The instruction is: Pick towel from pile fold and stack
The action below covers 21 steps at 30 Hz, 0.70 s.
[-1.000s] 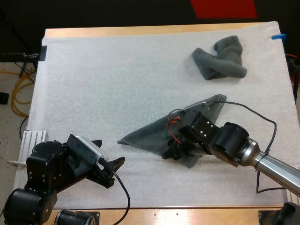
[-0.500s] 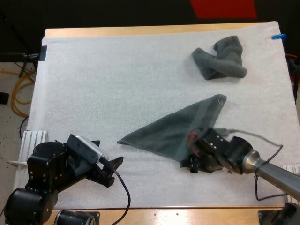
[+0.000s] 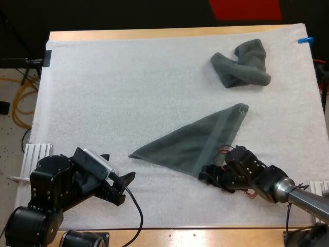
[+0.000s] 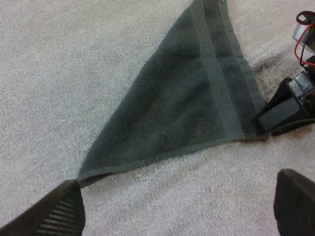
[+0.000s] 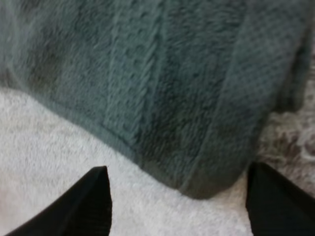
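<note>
A dark grey-green towel (image 3: pixel 193 144) lies flat on the white mat (image 3: pixel 123 92) as a folded triangle, one point toward my left arm. A second towel (image 3: pixel 241 64) sits crumpled at the far right. My right gripper (image 3: pixel 205 175) rests low at the flat towel's near corner. In the right wrist view its fingers (image 5: pixel 86 206) stand apart, with the towel's corner (image 5: pixel 206 162) just beyond the tips and not pinched. My left gripper (image 3: pixel 118 167) is open near the front left, short of the towel's left point (image 4: pixel 86 172), and the right gripper (image 4: pixel 283 108) touches the near corner.
A white slatted piece (image 3: pixel 36 153) sits off the mat's left side beside my left arm. The wooden table edge (image 3: pixel 205 235) runs along the front. Bare mat spreads across the back left and centre.
My right gripper has let go of the towel and drawn back toward the front right, to the cloth's near corner. The towel now lies flat as a triangle. The left arm has not moved.
</note>
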Each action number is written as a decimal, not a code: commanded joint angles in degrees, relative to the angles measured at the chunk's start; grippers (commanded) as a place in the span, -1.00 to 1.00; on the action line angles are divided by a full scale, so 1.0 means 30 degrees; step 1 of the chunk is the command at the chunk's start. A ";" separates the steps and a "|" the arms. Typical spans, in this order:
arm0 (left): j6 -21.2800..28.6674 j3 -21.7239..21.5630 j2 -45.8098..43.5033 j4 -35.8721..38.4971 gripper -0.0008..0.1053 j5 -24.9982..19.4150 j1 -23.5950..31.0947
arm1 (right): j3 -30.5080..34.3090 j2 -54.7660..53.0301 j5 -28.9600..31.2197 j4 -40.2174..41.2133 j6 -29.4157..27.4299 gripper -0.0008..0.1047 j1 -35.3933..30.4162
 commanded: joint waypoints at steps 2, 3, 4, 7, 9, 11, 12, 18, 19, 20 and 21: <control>0.0013 -0.0009 -0.0099 0.0081 0.46 0.0114 -0.0084 | 0.0057 0.0419 -0.0167 -0.0479 0.0191 0.10 -0.0131; 0.0013 -0.0009 -0.0099 0.0081 0.46 0.0114 -0.0084 | 0.0057 0.0744 -0.0259 -0.0867 0.0192 0.10 -0.0131; 0.0013 -0.0009 -0.0099 0.0081 0.46 0.0114 -0.0084 | 0.0057 0.0861 -0.0365 -0.1096 0.0284 0.10 -0.0131; 0.0013 -0.0009 -0.0099 0.0081 0.46 0.0114 -0.0084 | 0.0057 0.1769 -0.0826 -0.2351 0.0863 0.10 -0.0131; 0.0013 -0.0009 -0.0099 0.0081 0.46 0.0114 -0.0084 | 0.0057 0.2335 -0.1268 -0.3164 0.1366 -0.01 -0.0131; 0.0013 -0.0009 -0.0099 0.0081 0.46 0.0114 -0.0084 | 0.0057 0.2466 -0.1311 -0.3219 0.1368 -0.22 -0.0131; 0.0013 -0.0009 -0.0099 0.0081 0.46 0.0114 -0.0084 | 0.0057 0.2462 -0.1266 -0.3110 0.1325 -0.40 -0.0131; 0.0013 -0.0009 -0.0099 0.0081 0.46 0.0114 -0.0084 | 0.0057 0.1822 -0.1148 -0.2793 0.0309 -0.98 -0.0131; 0.0013 -0.0009 -0.0099 0.0081 0.46 0.0114 -0.0084 | 0.0057 0.1694 -0.1148 -0.2597 0.0101 -0.98 -0.0131; 0.0013 -0.0009 -0.0099 0.0081 0.46 0.0114 -0.0084 | 0.0057 0.1217 -0.1148 -0.1990 -0.0215 -0.98 -0.0131; 0.0013 -0.0009 -0.0099 0.0081 0.46 0.0114 -0.0084 | 0.0057 0.0643 -0.1148 -0.1234 -0.0633 -0.98 -0.0131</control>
